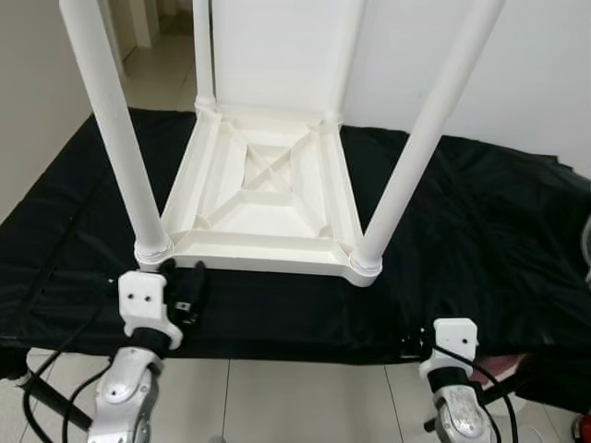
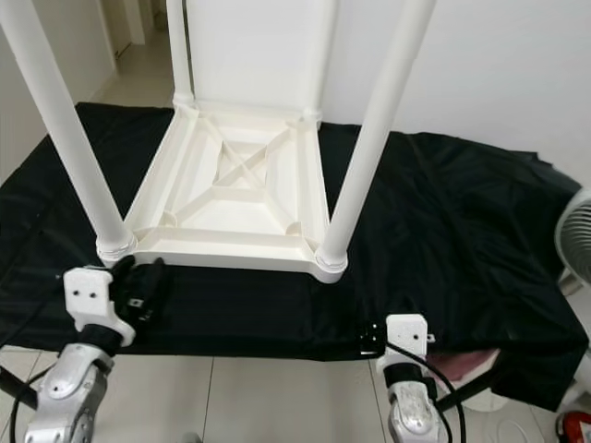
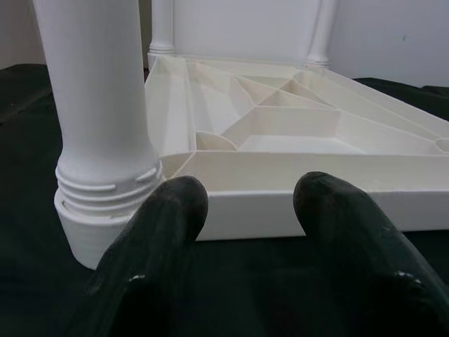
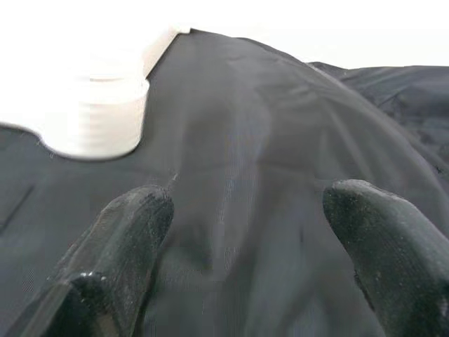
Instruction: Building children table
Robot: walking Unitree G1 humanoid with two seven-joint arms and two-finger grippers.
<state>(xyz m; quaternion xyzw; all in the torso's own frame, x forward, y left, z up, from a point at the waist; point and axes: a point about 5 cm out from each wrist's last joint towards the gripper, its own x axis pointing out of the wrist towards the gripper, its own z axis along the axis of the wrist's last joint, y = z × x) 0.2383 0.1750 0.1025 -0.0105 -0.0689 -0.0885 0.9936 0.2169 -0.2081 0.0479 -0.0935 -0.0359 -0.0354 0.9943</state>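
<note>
A white children's table (image 1: 263, 189) lies upside down on a black cloth (image 1: 480, 240), its legs pointing up. My left gripper (image 3: 249, 193) moves low above the cloth, open and holding nothing. It is just in front of the table's near rim, beside the threaded base of the near-left leg (image 3: 105, 189). My right gripper (image 4: 245, 203) stands open over the cloth's front edge with nothing between its fingers. It is a short way to the right of and nearer than the near-right leg's base (image 4: 98, 116). The two far legs (image 1: 204, 51) rise against the white wall.
The black cloth covers a low wide surface and hangs over its front edge (image 1: 305, 346). Pale tiled floor (image 1: 277, 397) lies below. A white fan (image 2: 574, 235) stands at the far right, with a small red thing (image 2: 574, 426) on the floor. Black cables (image 1: 51, 397) trail by the left arm.
</note>
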